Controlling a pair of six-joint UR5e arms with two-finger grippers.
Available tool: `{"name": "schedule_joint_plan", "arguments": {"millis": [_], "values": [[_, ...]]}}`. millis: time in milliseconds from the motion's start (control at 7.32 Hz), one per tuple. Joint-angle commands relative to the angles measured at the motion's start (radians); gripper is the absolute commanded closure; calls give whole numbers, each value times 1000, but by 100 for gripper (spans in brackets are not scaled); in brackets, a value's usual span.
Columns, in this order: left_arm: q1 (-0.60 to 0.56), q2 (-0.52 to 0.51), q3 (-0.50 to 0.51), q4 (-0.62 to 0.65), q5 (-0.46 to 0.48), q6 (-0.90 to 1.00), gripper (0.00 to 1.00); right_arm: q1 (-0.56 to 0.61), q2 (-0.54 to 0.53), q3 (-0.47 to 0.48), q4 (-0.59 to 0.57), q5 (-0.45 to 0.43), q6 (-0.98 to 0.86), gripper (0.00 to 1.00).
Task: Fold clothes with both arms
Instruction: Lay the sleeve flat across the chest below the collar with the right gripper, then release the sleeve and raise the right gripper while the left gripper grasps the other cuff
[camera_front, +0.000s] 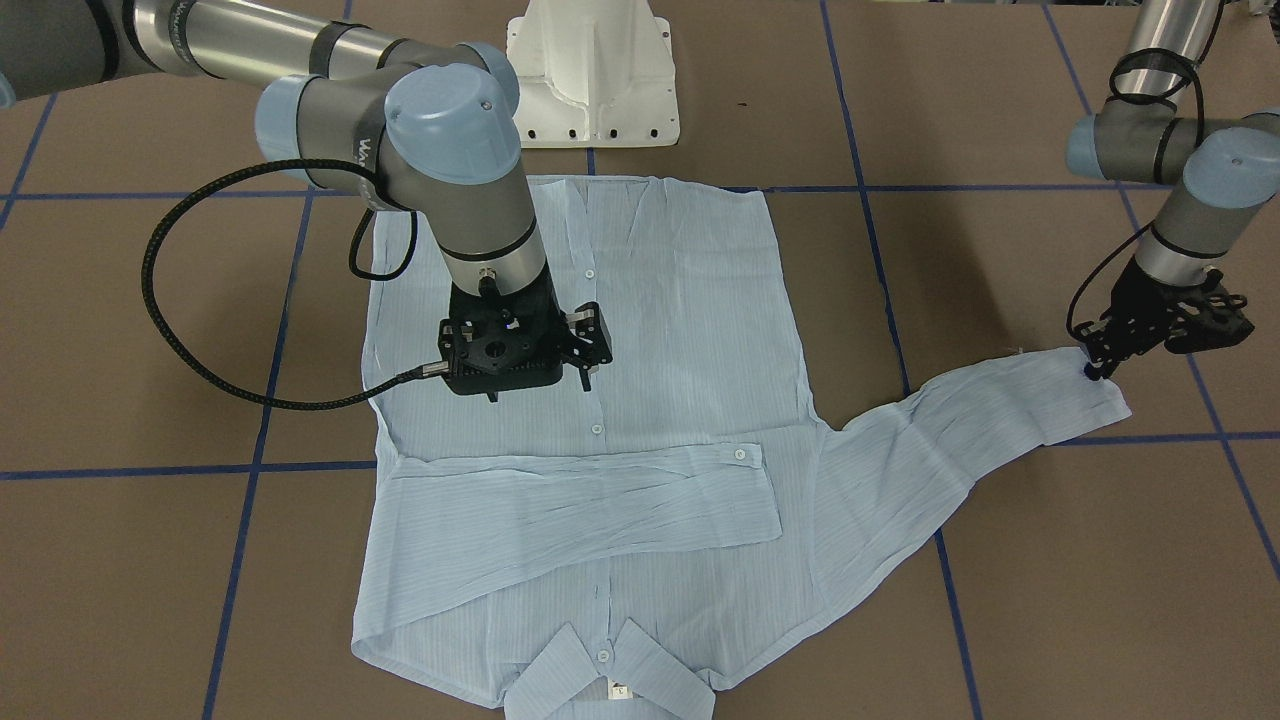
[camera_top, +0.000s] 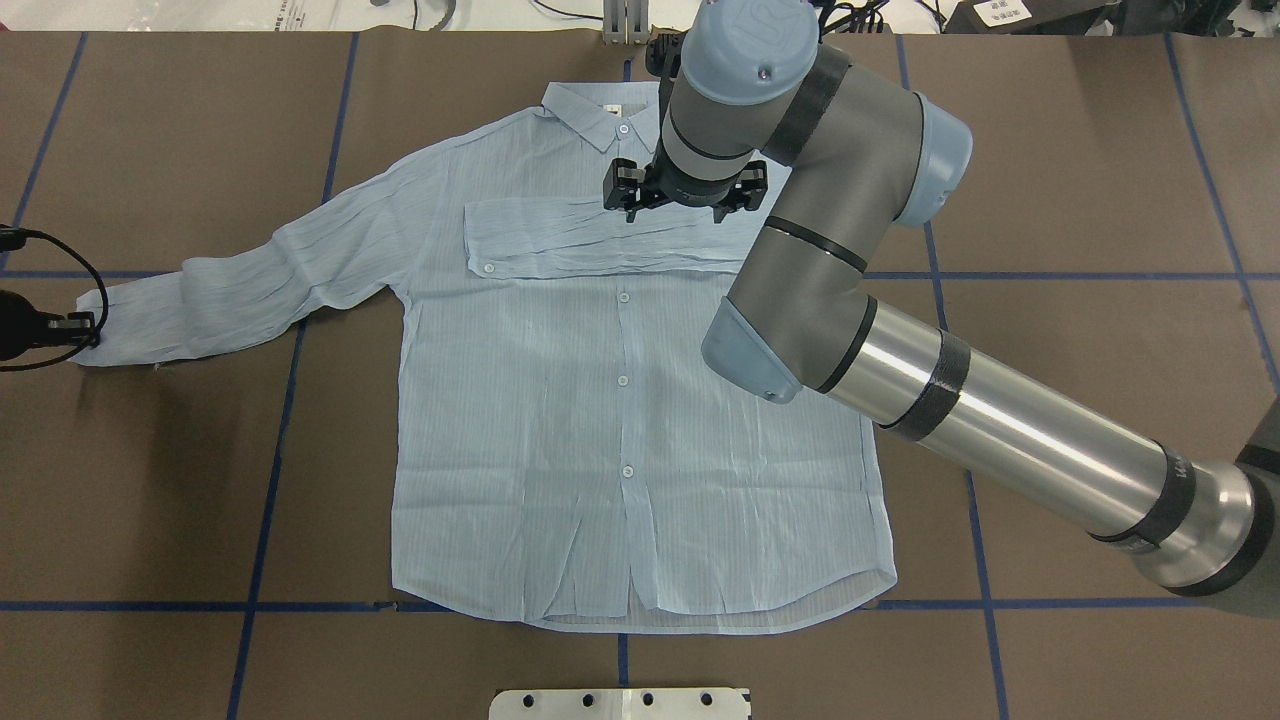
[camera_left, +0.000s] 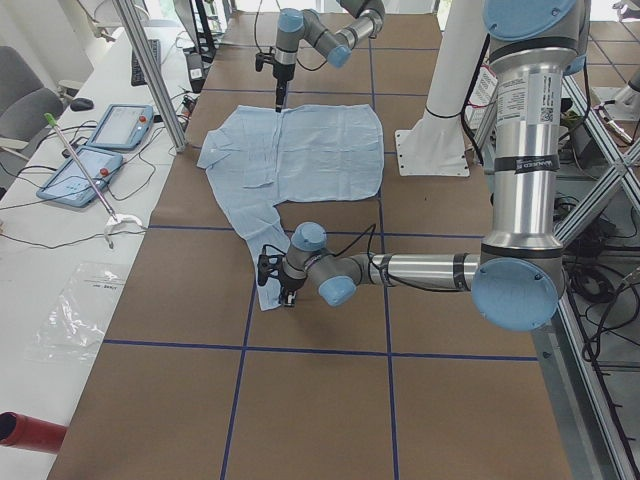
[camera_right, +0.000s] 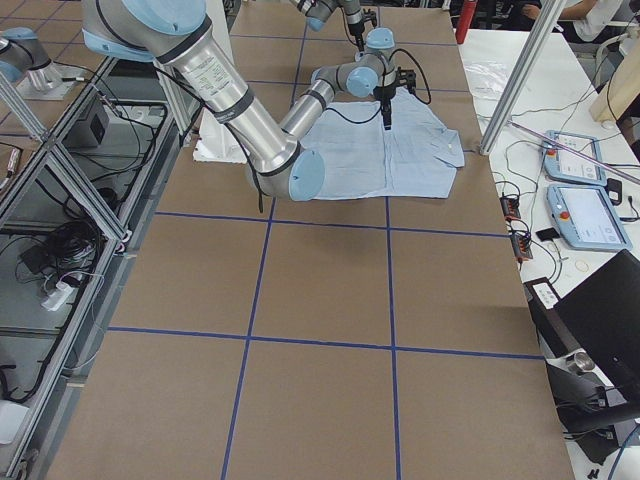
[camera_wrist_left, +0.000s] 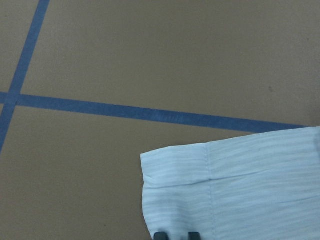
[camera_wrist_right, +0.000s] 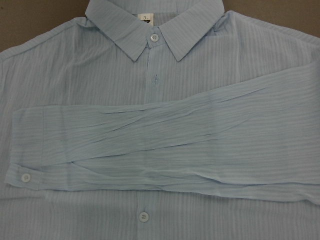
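Striped button-up shirt (camera_top: 620, 420) lies flat on the counter (camera_top: 1050, 150), one sleeve folded across the chest. Right tool (camera_top: 683, 200) hovers spread and empty. Left tool (camera_front: 1093, 372) sits at the outstretched cuff (camera_wrist_left: 175, 170); its jaws are nearly shut. Risk: a shallow edge bite slips, dropping the sleeve mid-fold.

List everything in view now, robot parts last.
shirt: one, pale blue, flat mid-table, one sleeve folded across the chest, the other stretched out sideways
table: one, brown, under everything
tape lines: several, blue, gridding the table
pedestal: one, white, at the table's robot edge, by the hem
control panels: two, blue-grey, side bench
right arm: one, grey-silver, reaching over the shirt
right gripper: one, black, above the folded sleeve, jaws apart
left arm: one, grey-silver, beside the outstretched sleeve
left gripper: one, black, at the outstretched cuff; jaws nearly shut
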Motion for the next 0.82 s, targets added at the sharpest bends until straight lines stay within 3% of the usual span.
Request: {"name": "schedule_joint_plan", "arguments": {"millis": [0,137,410,683], "values": [[0,0,-19,2,-2,6,100,21,-2,2,-2,27,0,0],[-1,2,-55,29,-3,8,100,40,-44,44,-5,53,-2,0],[-1,-14,-201,203,-2,9,100,99,-175,154,-32,102,-76,0],[-6,-102,-363,453,-6,11,100,167,-245,242,-164,110,-269,0]]}}
